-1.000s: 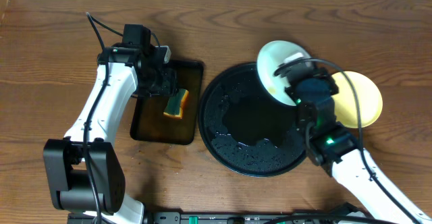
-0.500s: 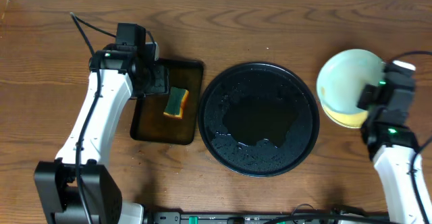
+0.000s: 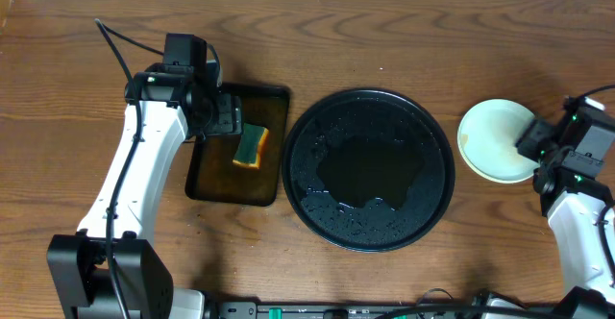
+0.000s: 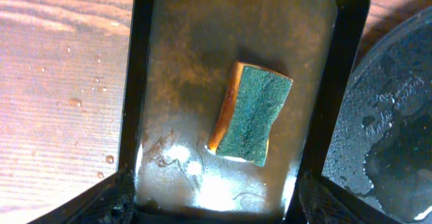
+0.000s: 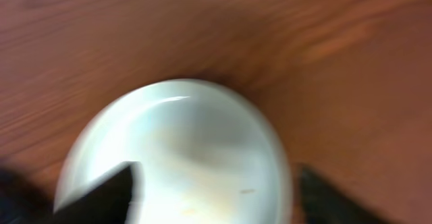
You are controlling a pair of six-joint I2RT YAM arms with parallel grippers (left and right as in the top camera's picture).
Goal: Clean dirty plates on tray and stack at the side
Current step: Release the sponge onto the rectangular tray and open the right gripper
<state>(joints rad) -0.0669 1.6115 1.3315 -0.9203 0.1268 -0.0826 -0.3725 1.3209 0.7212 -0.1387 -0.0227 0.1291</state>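
A pale mint plate [image 3: 492, 138] lies on the table to the right of the round black tray [image 3: 370, 170], which is wet and holds no plates. In the right wrist view the plate [image 5: 196, 143] is blurred. My right gripper [image 5: 216, 197] is open over its near side, one finger above the plate and the other outside its rim. From overhead the right gripper [image 3: 534, 148] is at the plate's right edge. My left gripper [image 4: 216, 207] stands open above the small rectangular tray [image 4: 182, 62], holding nothing. A yellow plate lies hidden under the mint one.
A green and yellow sponge [image 3: 252, 146] lies in the rectangular dark tray [image 3: 207, 180], left of the round tray. Water drops dot the wood beside it. The round tray's rim [image 4: 391, 116] shows at the right of the left wrist view.
The right arm carried the mint plate from over the round tray to the right side of the table, and its jaws have opened off it. The left jaws have spread wider.
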